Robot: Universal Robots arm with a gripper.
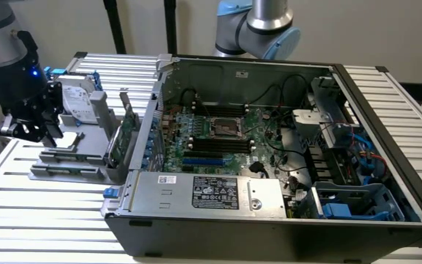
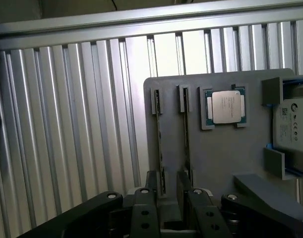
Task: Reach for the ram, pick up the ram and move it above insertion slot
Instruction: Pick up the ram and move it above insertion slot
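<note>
Jaws part open and empty, poised close over the ram (image 2: pixel 159 144), standing on edge in the grey holder (image 2: pixel 215 158) at 9 o'clock from the open PC case (image 1: pixel 218 71); looks light, stiff, fragile, so I'd pinch its flat faces mid-length.

The ram (image 2: pixel 160 139), a long, thin, dark stick seen edge-on, stands on its long edge in a slot of the grey holder (image 2: pixel 220 158), ungripped
</note>
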